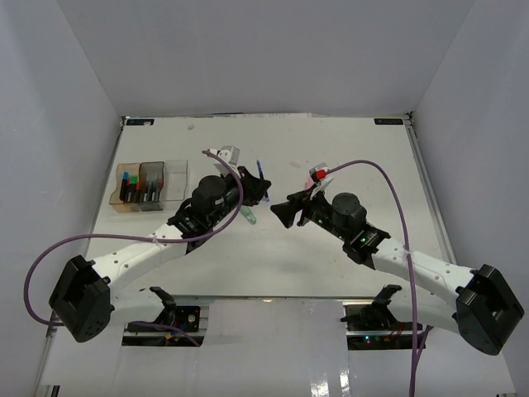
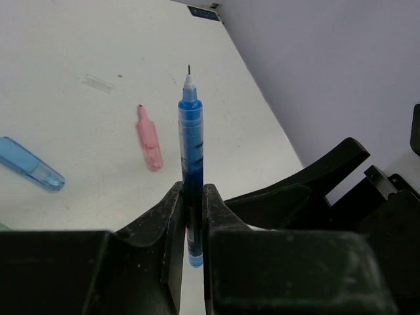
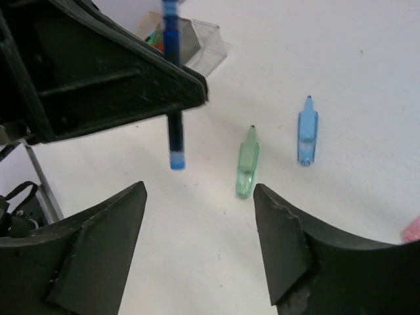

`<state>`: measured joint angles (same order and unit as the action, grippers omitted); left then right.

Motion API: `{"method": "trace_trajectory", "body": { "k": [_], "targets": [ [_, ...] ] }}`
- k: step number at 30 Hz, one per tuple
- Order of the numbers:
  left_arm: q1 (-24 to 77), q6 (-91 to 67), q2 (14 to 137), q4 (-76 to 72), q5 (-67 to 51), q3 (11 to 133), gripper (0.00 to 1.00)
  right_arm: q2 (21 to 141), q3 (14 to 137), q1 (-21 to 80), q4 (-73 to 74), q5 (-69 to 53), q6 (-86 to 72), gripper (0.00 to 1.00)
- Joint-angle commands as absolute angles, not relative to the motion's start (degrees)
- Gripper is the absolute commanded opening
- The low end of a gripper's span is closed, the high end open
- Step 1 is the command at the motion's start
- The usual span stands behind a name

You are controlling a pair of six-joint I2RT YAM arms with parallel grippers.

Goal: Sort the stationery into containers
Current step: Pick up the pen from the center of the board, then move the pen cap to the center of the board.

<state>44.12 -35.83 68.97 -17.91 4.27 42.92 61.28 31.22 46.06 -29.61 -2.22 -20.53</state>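
One blue pen (image 2: 191,138) sits pinched in the left tool (image 2: 192,197); the right tool (image 3: 200,190), spread, faces it nearby.

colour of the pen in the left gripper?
Blue. The pen in the left gripper shows best in the left wrist view.

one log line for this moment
left claw: shut on blue pen, in air | right claw: open, empty | loose: green piece, blue piece, pink piece
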Motion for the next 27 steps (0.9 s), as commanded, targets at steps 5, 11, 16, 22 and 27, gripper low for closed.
{"method": "trace_trajectory", "body": {
  "k": [5, 11, 16, 22, 27],
  "targets": [
    [29.7, -28.0, 67.2, -5.3, -3.9, 48.9, 0.01, 68.5, 40.3, 37.6, -19.1, 0.2, -15.0, 0.80],
    [21.3, -18.6, 66.5, 7.1, -7.8, 54.8, 0.01, 83.6, 54.5, 27.6, -11.9, -8.1, -7.7, 0.80],
    [18.2, -14.2, 65.2, 7.7, -11.8, 52.4, 0.01, 101.2, 70.6, 23.7, -0.1, -12.2, 1.0, 0.79],
    [17.6, -13.1, 66.1, 7.8, -14.9, 51.0, 0.03, 115.9, 85.9, 23.1, 7.9, -13.1, 10.1, 0.73],
    [17.6, -12.5, 66.8, 8.7, -15.0, 51.3, 0.05, 123.9, 92.7, 23.2, 10.5, -9.9, 14.5, 0.69]
  ]
}}
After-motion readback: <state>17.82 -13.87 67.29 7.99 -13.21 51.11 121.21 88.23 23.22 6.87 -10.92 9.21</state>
